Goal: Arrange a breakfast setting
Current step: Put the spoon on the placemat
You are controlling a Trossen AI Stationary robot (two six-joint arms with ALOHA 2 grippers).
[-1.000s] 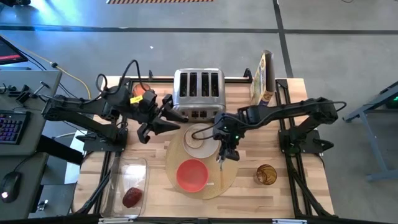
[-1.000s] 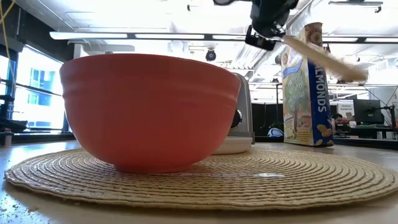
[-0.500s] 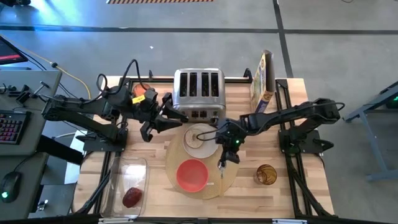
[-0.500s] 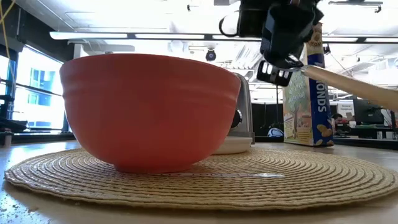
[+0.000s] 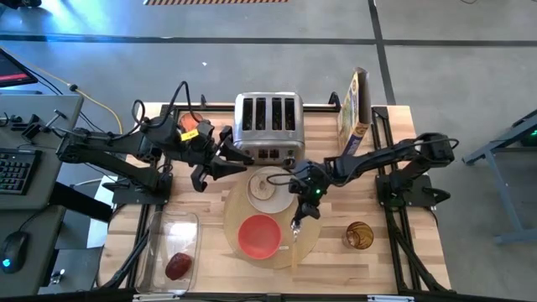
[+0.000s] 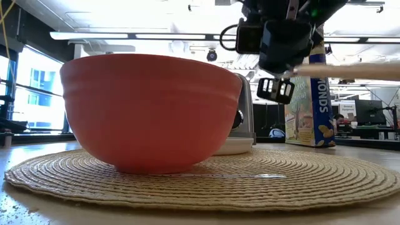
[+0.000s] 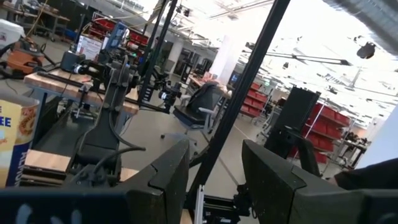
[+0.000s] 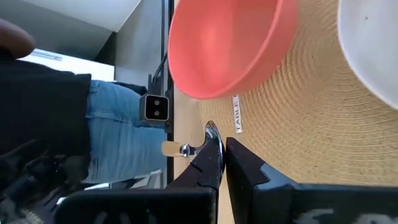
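Note:
A round tan placemat lies at the table's middle. On its near part stands the red bowl, and on its far part the small white plate carries a bagel half. My right gripper hangs over the mat's right side, shut on the wooden-handled spoon. My left gripper stands open at the toaster's front left corner, with nothing between its fingers. The dark red fruit lies in the clear tub at the near left. My right gripper pinches the spoon between its two fingers at the metal bowl, a little way from the wooden handle. The fingers slant down from the table's right. The spoon is lifted clear of the mat, and its handle sticks out level toward the near edge.
The silver toaster stands at the far middle and a cereal box at the far right. An amber glass stands right of the mat. A person in jeans stands beyond the table's near edge.
My right gripper has come down toward the placemat's right side with the spoon and has rolled at the wrist. The spoon's handle, which slanted downward before, now lies level. It stays clear of the mat.

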